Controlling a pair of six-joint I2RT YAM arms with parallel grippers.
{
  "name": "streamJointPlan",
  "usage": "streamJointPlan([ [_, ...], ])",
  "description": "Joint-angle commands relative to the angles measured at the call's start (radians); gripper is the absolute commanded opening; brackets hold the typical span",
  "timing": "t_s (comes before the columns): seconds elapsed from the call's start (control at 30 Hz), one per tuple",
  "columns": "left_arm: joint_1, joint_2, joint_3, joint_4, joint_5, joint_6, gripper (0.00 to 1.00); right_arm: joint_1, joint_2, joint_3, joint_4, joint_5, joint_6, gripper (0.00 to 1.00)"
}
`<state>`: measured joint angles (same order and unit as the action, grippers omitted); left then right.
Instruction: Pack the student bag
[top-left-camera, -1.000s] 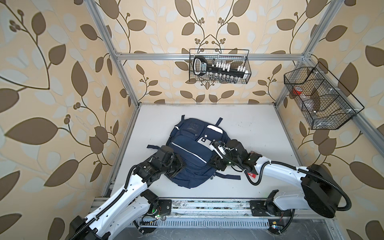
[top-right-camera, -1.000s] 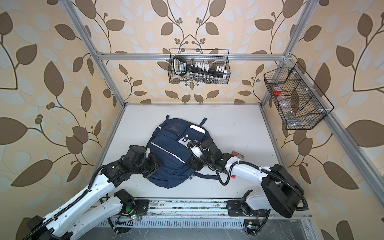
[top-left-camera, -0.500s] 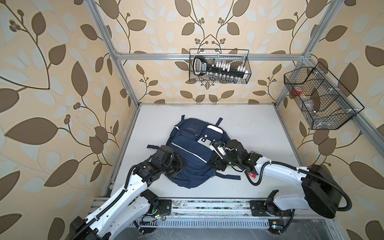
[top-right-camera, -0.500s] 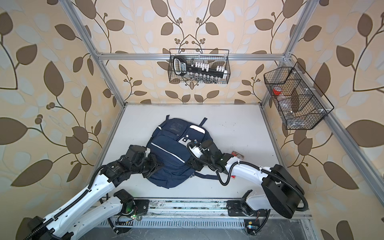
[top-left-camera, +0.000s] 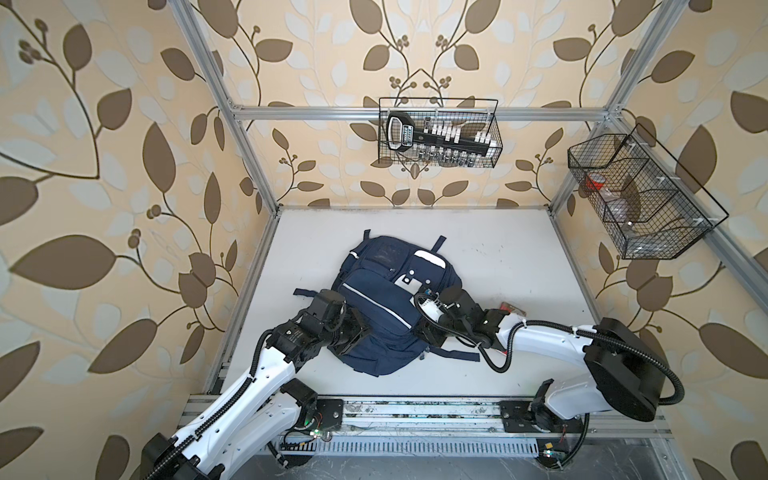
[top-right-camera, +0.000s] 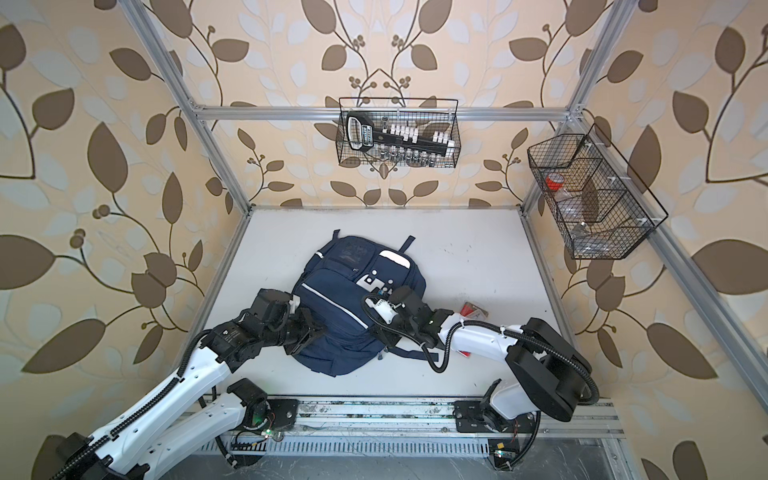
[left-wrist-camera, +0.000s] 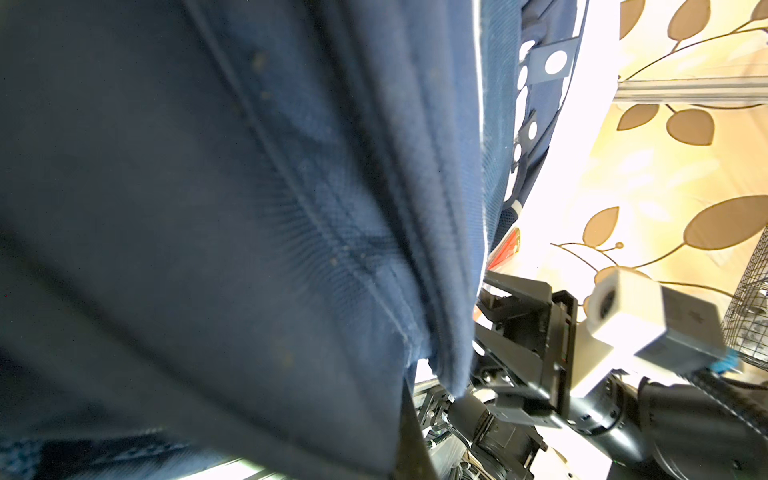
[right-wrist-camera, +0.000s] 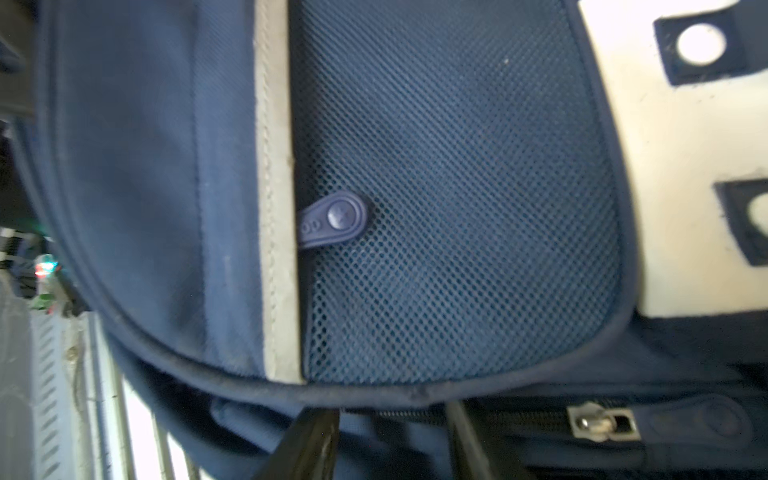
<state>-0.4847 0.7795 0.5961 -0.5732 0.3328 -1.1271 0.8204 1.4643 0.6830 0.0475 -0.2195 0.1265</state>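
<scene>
**Step in hand (judgement):** opening the student bag (top-left-camera: 386, 299) at its main zip, ahead of loading.

**Next move:** the right gripper (right-wrist-camera: 390, 409) should travel along the zip track to the metal slider (right-wrist-camera: 602, 422). The slider lies just beside the jaws, not between them. The gripper should then close on the pull while the other arm steadies the fabric.

**Left gripper** (top-left-camera: 358, 332), at the bag's 8 o'clock edge: fully closed against the navy side panel. Whether any fabric is pinched cannot be told.

**Right gripper**, at the 4 o'clock edge: fingers (right-wrist-camera: 309, 444) partly apart, straddling the zip track below the mesh pocket (right-wrist-camera: 457, 208), gripping nothing.

**Layout:**
- The bag lies front-up at the centre of the table (top-left-camera: 498, 249).
- A red packet (top-left-camera: 512, 308) sits at the bag's 3 o'clock.
- Beyond, a wire basket (top-left-camera: 494, 153) hangs at 12 o'clock.
- A second basket (top-left-camera: 665, 245) hangs at 2 o'clock.
</scene>
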Motion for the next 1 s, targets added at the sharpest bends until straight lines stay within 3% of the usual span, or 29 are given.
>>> streamJointPlan([
  [0.0, 0.011, -0.008, 0.053, 0.031, 0.025, 0.027, 0.00, 0.003, 0.035, 0.031, -0.023, 0.099, 0.000, 0.37],
  [0.37, 0.019, 0.004, 0.045, 0.046, 0.026, 0.032, 0.00, 0.028, -0.060, 0.031, -0.070, 0.140, 0.004, 0.02],
  [0.7, 0.031, 0.019, 0.034, 0.068, 0.032, 0.032, 0.00, 0.161, -0.138, -0.003, -0.123, 0.267, 0.072, 0.00],
  [0.73, 0.031, 0.018, 0.033, 0.067, 0.032, 0.032, 0.00, 0.161, -0.132, -0.003, -0.124, 0.302, 0.076, 0.04],
  [0.8, 0.032, 0.014, 0.034, 0.064, 0.034, 0.032, 0.00, 0.154, -0.110, 0.002, -0.123, 0.363, 0.083, 0.30],
  [0.83, 0.032, 0.012, 0.035, 0.060, 0.034, 0.032, 0.00, 0.146, -0.093, 0.009, -0.123, 0.382, 0.084, 0.36],
  [0.97, 0.032, 0.010, 0.041, 0.057, 0.037, 0.033, 0.00, 0.122, -0.038, 0.027, -0.091, 0.409, 0.074, 0.41],
])
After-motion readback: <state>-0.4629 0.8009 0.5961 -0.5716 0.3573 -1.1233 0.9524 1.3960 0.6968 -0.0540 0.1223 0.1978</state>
